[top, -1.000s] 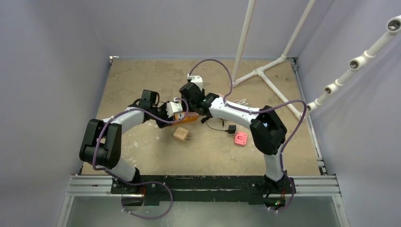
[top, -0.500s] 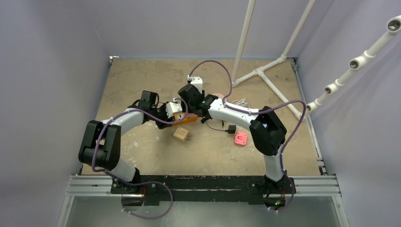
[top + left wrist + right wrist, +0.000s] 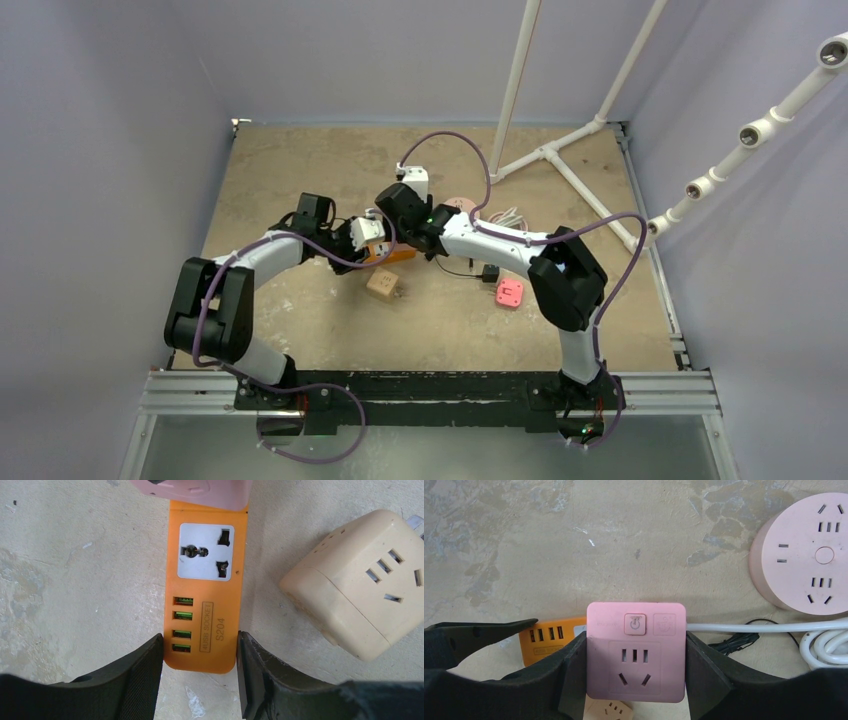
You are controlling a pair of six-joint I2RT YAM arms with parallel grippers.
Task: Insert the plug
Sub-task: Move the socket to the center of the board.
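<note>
Our left gripper [image 3: 200, 640] is pinching the orange strip [image 3: 207, 565], our right gripper [image 3: 635, 637] the pink plug [image 3: 635, 670]; a cream cube [image 3: 360, 585] is sitting just beside the strip, open table [image 3: 75, 555] lying opposite.

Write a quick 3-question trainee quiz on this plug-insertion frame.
1. True or false: the left gripper clamps the orange socket strip at its USB-port end.
2. Multiple choice: what is the right gripper holding? A) the beige cube adapter B) the pink square adapter C) the round pink socket hub
3. Fill in the blank: in the left wrist view, the strip's white universal outlet has ___ plugged into it.

Key: 1 true; 2 B; 3 nothing.
</note>
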